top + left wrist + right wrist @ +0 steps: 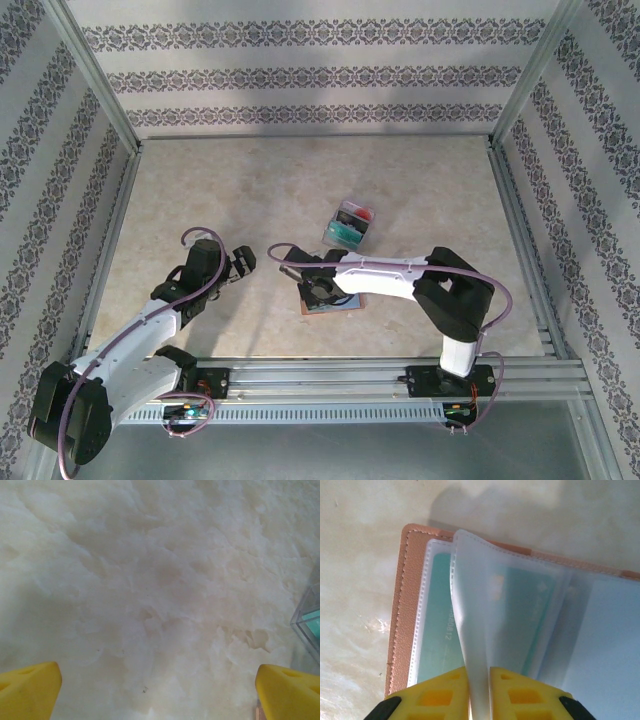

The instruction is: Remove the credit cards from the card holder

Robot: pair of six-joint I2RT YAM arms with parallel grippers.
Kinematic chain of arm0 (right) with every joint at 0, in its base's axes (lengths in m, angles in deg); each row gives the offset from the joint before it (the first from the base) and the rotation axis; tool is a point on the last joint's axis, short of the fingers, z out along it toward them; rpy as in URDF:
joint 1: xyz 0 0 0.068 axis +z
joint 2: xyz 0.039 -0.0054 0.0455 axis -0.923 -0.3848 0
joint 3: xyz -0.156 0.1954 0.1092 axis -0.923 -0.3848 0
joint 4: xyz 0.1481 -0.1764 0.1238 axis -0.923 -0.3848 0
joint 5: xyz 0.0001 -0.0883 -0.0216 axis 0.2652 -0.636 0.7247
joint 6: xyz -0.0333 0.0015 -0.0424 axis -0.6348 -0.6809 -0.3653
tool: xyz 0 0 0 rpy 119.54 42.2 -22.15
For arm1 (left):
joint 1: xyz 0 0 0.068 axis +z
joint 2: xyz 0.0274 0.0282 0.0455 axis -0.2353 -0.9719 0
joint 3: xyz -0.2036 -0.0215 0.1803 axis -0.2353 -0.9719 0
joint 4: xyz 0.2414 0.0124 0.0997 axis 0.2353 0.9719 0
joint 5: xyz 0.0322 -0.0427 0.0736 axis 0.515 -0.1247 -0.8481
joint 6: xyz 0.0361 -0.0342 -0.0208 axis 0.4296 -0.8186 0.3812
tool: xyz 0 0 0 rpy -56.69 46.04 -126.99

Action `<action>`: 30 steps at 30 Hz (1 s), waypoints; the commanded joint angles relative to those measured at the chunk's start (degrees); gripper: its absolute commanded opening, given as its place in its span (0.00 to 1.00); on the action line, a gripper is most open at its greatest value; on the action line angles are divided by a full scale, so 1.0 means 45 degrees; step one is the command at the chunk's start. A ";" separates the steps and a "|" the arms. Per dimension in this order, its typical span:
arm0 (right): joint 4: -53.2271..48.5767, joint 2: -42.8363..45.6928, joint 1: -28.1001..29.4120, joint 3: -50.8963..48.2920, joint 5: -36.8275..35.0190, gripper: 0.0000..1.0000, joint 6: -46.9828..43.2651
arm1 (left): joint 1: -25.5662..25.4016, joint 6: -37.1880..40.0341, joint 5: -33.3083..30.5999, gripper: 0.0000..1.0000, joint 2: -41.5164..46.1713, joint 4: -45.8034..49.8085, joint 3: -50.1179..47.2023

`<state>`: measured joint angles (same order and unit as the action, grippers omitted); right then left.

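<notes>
currently our right gripper is pinched narrow on a clear sleeve of the card holder, which lies open on the table under it — a teal card sits in the next pocket. left gripper hangs wide, empty. risk: we lift sleeve, not card — the whole holder comes up, or the page tears.
</notes>
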<state>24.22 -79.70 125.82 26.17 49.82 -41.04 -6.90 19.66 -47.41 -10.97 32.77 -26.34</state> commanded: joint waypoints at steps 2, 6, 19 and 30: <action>-0.0597 0.0838 -0.0159 -0.0282 -0.1253 0.16 -0.0165 | 0.0036 0.0622 0.0470 0.99 0.0076 0.0215 0.0560; -0.0819 0.1132 -0.0415 -0.0543 -0.1630 0.19 -0.0154 | -0.0175 0.0735 0.1112 0.95 0.0027 -0.0293 0.0512; -0.1000 0.1961 -0.1129 -0.1611 -0.1989 0.31 0.0099 | -0.2878 0.1445 0.0619 0.89 -0.1542 -0.1102 0.0966; -0.0889 0.2910 -0.2093 -0.2695 -0.1802 0.31 0.0120 | -0.4807 0.2024 0.1209 0.70 -0.4208 -0.2611 0.1838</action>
<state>21.08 -68.44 117.28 15.40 42.59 -40.97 -26.95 26.77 -42.56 -28.32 24.35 -20.13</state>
